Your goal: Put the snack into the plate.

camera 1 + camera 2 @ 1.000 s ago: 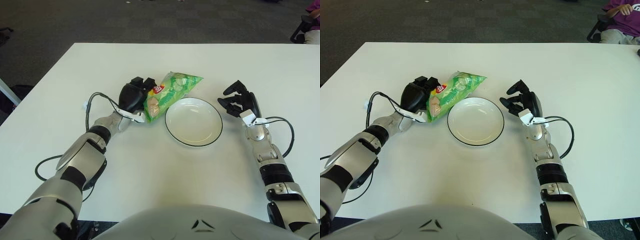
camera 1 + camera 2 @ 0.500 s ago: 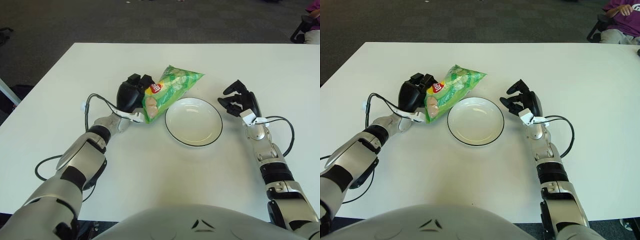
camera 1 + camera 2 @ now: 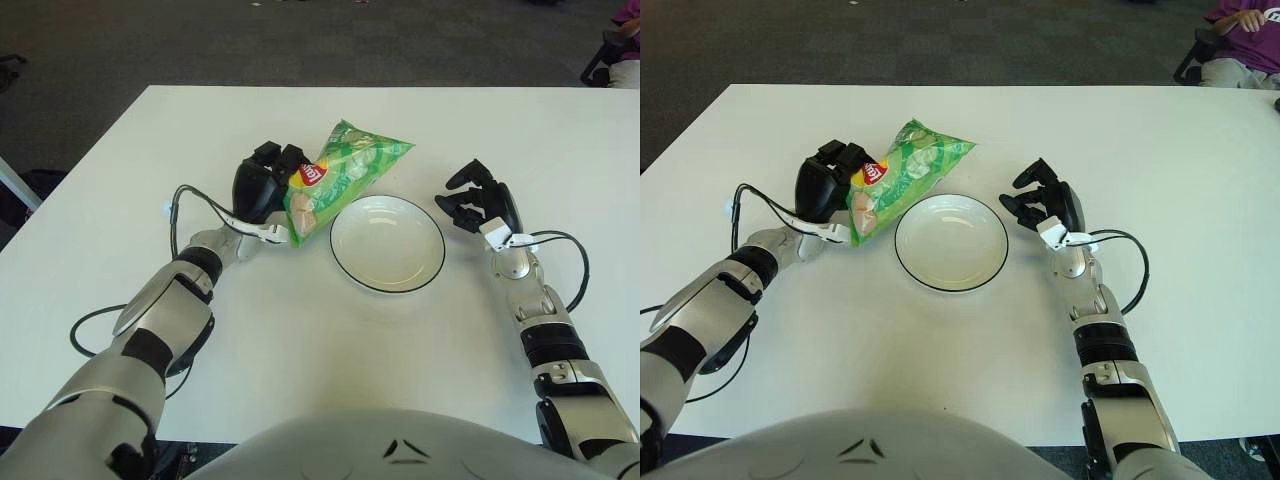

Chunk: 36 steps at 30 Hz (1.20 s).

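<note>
A green snack bag (image 3: 337, 180) with a red logo is tilted up off the table, its lower end toward me and its far end beyond the plate's far rim. My left hand (image 3: 268, 186) is shut on the bag's left side. The white plate (image 3: 387, 243) with a dark rim sits at the table's middle, with nothing in it. My right hand (image 3: 478, 200) shows just to the right of the plate, fingers spread and holding nothing.
The white table (image 3: 300, 340) runs wide around the plate. Black cables loop beside both forearms, one (image 3: 190, 200) on the left and one (image 3: 570, 260) on the right. A seated person's chair (image 3: 1200, 55) stands past the far right corner.
My left hand has lifted the snack bag slightly higher and tipped its far end up. The right hand and the plate have not moved.
</note>
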Tool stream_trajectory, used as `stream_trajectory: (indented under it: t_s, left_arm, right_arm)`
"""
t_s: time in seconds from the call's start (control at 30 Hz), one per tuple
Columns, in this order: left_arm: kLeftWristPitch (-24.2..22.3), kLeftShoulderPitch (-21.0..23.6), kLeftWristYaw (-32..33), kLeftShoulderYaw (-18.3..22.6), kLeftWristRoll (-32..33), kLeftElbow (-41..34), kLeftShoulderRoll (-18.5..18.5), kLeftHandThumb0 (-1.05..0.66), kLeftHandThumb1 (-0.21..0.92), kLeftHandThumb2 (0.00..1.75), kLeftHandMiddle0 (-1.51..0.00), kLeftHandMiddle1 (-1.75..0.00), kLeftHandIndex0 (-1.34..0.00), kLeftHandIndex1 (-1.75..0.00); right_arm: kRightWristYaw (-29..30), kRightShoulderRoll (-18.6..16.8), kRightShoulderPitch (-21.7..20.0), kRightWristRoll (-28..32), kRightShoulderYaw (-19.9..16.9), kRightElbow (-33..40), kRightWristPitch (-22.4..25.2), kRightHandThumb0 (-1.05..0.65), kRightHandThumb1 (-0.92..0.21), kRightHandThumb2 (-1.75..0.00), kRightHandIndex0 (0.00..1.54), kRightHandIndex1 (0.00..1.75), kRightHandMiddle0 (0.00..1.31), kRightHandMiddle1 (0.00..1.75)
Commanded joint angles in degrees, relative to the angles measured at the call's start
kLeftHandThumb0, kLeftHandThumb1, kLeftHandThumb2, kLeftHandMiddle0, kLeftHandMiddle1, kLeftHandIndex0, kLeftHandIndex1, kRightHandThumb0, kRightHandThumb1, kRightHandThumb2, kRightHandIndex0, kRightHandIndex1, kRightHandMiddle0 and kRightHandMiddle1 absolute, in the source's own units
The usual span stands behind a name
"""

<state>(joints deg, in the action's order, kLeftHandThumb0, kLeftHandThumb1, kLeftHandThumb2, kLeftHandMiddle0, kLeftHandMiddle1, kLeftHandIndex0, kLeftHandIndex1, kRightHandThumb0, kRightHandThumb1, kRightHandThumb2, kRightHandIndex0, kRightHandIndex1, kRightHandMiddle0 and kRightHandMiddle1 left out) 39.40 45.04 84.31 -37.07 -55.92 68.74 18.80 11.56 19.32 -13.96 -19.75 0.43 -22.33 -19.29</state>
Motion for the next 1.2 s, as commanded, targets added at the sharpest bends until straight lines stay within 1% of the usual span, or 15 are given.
stream_trajectory:
  t_s: [0.0,0.13,0.27,0.4,0.6,0.8,1.0,1.1,1.17]
  left_arm:
    - [-1.56,3.0,5.44,-0.99,-1.95,-1.21,0.44,-0.05,0.92,0.19,-0.92,-1.75,-0.69,-1.75]
    - [-1.85,4.11,8.08,-1.64,-3.42,-2.4,0.9,-0.05,0.92,0.2,-0.93,-1.75,-0.69,-1.75]
    - [-0.84,4.88,8.18,-1.53,-4.44,-4.41,1.67,-0.05,0.92,0.2,-0.95,-1.75,-0.7,-1.75]
    - [-0.87,5.63,8.19,-1.38,-5.67,-7.08,2.08,-0.05,0.92,0.21,-0.96,-1.75,-0.71,-1.75]
    - [-3.38,6.23,8.19,-0.9,-8.75,-11.81,3.12,-0.04,0.92,0.21,-0.97,-1.75,-0.71,-1.75]
    - [-1.93,8.35,8.19,-1.45,-11.17,-14.1,3.55,-0.04,0.92,0.21,-0.99,-1.75,-0.72,-1.75]
    - [3.48,11.14,8.18,-4.85,-13.4,-14.21,4.03,-0.04,0.92,0.21,-1.0,-1.75,-0.72,-1.75]
    - [8.37,13.41,7.99,-7.55,-14.4,-13.15,3.39,-0.03,0.92,0.21,-1.0,-1.75,-0.73,-1.75]
    - [10.79,14.59,7.86,-9.1,-14.94,-12.08,2.86,-0.03,0.92,0.21,-1.0,-1.75,-0.73,-1.75]
  right_arm:
    - [-0.22,0.63,-0.34,-0.71,0.28,-0.91,0.61,-0.35,-0.92,-0.41,1.0,0.36,0.31,1.61]
    - [-0.26,0.7,-0.41,-0.85,0.37,-0.95,0.76,-0.35,-0.92,-0.41,1.0,0.35,0.31,1.61]
    - [-0.34,0.83,-0.45,-1.11,0.53,-0.84,1.09,-0.35,-0.92,-0.41,1.0,0.35,0.31,1.61]
    - [-0.51,1.04,-0.45,-1.36,0.73,-0.68,1.48,-0.35,-0.92,-0.41,0.99,0.34,0.31,1.62]
    - [-0.6,1.21,-0.39,-1.56,1.1,-0.44,1.8,-0.35,-0.92,-0.41,0.99,0.34,0.31,1.62]
    - [-0.66,1.15,-0.27,-1.75,1.15,-0.41,1.78,-0.35,-0.92,-0.41,0.99,0.33,0.31,1.62]
    - [-1.04,1.39,0.0,-1.75,1.18,-0.08,1.81,-0.35,-0.92,-0.41,1.0,0.33,0.31,1.62]
    - [-1.28,1.62,0.09,-1.86,1.23,0.04,1.81,-0.35,-0.92,-0.41,1.0,0.32,0.31,1.62]
    - [-1.38,1.72,0.15,-1.93,1.27,0.15,1.85,-0.35,-0.92,-0.41,1.0,0.32,0.31,1.62]
